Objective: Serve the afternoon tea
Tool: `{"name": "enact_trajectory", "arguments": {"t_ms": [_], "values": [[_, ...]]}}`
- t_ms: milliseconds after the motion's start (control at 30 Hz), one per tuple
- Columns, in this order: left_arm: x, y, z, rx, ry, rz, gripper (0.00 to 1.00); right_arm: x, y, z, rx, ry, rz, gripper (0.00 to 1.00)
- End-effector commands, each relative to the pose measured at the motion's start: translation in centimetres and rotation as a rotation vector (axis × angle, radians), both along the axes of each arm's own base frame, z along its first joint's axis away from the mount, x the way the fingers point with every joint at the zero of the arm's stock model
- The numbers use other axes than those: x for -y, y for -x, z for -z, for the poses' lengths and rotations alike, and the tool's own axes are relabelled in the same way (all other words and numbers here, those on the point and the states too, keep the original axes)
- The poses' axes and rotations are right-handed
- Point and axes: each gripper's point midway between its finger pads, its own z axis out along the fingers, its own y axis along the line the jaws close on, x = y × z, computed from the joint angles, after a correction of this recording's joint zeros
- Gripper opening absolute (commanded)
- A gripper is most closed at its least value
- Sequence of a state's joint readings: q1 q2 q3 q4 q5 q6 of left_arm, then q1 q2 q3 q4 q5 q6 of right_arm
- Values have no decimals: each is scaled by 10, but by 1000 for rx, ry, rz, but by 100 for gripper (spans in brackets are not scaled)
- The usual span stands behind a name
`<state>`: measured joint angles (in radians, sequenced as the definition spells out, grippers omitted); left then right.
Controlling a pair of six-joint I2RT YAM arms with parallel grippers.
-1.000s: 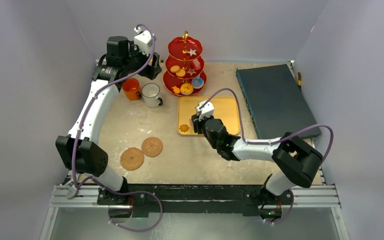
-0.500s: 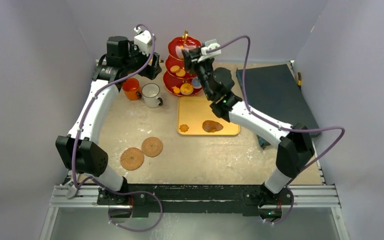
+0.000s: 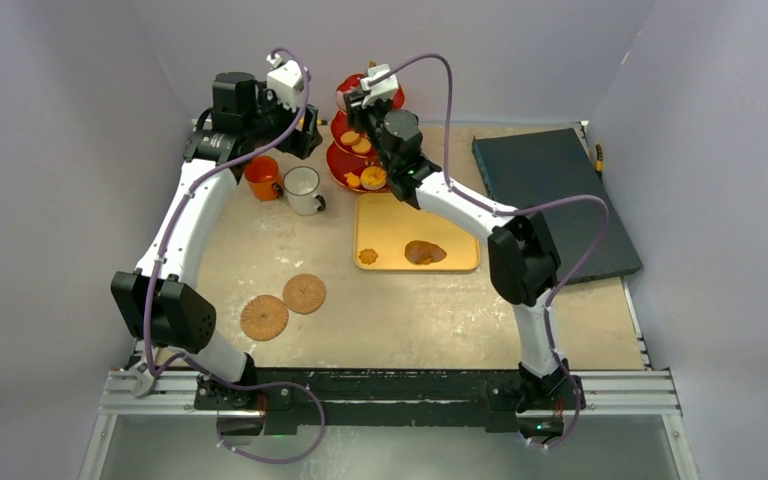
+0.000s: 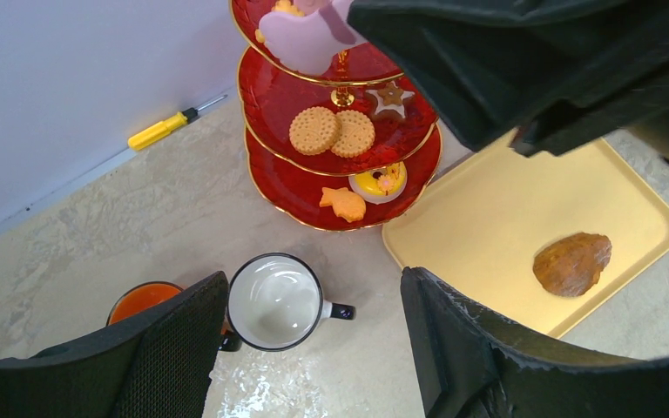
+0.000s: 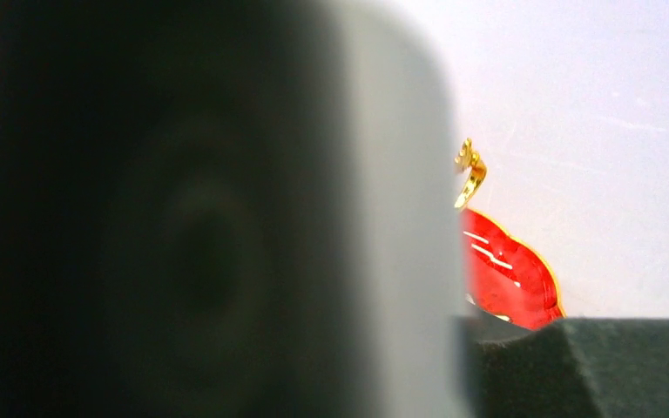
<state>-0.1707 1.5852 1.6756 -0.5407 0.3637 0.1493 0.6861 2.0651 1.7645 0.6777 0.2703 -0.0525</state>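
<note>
Danger of toppling red stand (image 4: pixel 266 87), with right jaws crowded over top tier beside gold handle (image 5: pixel 472 174); whether pinching anything, cannot tell. Left jaws spread, empty, above white mug (image 4: pixel 274 300) and orange mug (image 4: pixel 139 300). Brown pastry (image 3: pixel 423 252) lying on yellow tray (image 3: pixel 390 235). Sideways drag from there likely to sweep biscuits (image 4: pixel 331 131) off middle tier.

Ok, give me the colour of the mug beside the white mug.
Orange; the round orange mug shows best in top external view.
</note>
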Motion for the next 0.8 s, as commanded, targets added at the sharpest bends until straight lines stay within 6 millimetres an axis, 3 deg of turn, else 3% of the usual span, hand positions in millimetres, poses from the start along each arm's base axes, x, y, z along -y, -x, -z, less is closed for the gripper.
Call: {"name": "enact_trajectory", "arguments": {"t_ms": [0,167,400,567,767], "values": [[-3,2,-29,70,10,-2,72,15,-2,-62,126,-94,31,35],[-5,1,-27,68,4,-7,72,13,-12,-55,121,-88,41,37],[-6,1,-27,67,8,-10,73,16,-7,-53,130,-89,38,56],[-6,2,-27,64,16,-13,74,19,7,-60,138,-100,11,62],[-4,3,-29,66,29,-8,74,26,44,-84,189,-118,-35,63]]}}
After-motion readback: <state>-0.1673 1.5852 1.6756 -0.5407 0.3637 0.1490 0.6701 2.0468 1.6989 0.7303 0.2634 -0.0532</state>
